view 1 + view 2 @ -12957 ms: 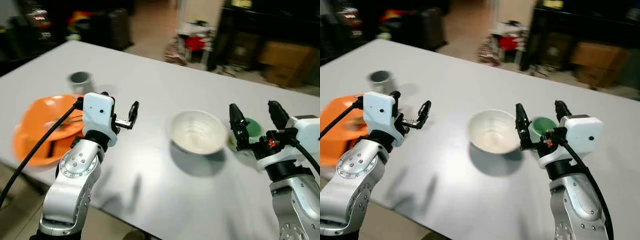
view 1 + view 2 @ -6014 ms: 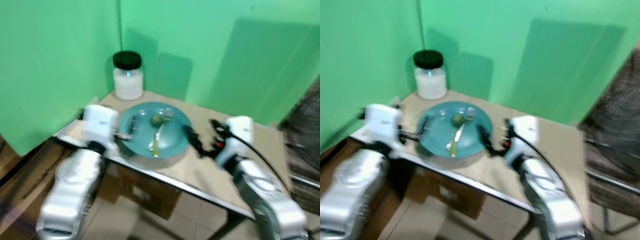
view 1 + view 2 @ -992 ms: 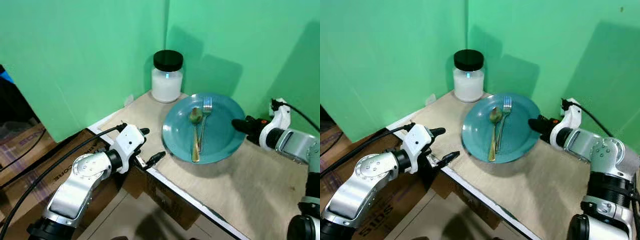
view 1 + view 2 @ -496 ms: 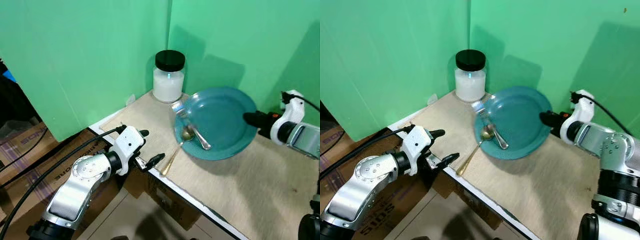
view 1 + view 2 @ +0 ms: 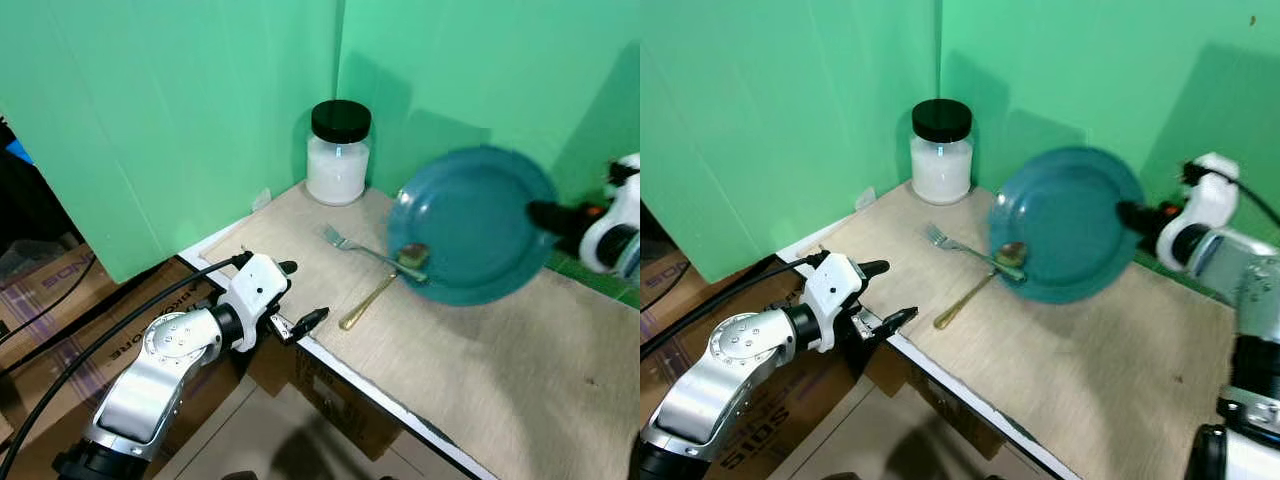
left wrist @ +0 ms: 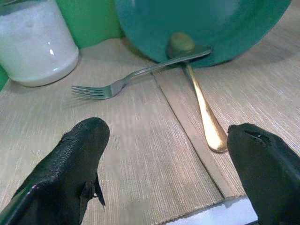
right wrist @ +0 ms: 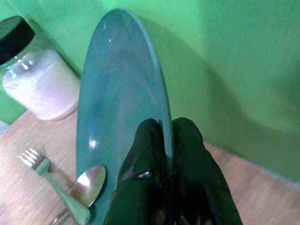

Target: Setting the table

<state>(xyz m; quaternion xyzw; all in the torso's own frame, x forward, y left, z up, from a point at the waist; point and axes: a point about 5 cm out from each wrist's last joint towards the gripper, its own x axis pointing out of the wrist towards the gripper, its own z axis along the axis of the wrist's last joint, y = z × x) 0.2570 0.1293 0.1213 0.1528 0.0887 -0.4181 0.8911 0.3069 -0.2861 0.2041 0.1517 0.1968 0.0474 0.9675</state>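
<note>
Plate (image 5: pixel 478 228), teal, round: held up off the tabletop (image 5: pixel 480 370) and tilted steeply, at centre right of the left eye frame; its lower left rim meets the cutlery below. Slightly blurred.

Right claw (image 7: pixel 161 140): fingers pinched shut on the plate's right rim, one finger on each face, as the right wrist view shows. In the left eye view it sits at the right edge of the frame (image 5: pixel 550 213).

Spoon (image 5: pixel 378 290), gold-coloured: lying on the tabletop at frame centre, bowl end at the plate's lower rim, handle running down and to the left toward the front edge.

Fork (image 5: pixel 362 248), silver: lying on the tabletop, tines pointing to the upper left, handle end crossing the spoon's bowl at the plate's rim.

Jar (image 5: pixel 338 153), clear glass with black lid and white contents: upright at upper centre, in the back corner of the tabletop against the green wall (image 5: pixel 180 100), apart from the plate.

Left claw (image 5: pixel 298 296): at lower left of centre, level with the tabletop's front edge, fingers spread wide apart and gripping nothing. Left wrist view shows both black fingers (image 6: pixel 70 164) flanking the fork and the spoon's handle, touching neither.

Tabletop: tan woven surface with a pale edge trim.

Cardboard box (image 5: pixel 60 330): lower left, beneath the left arm.
</note>
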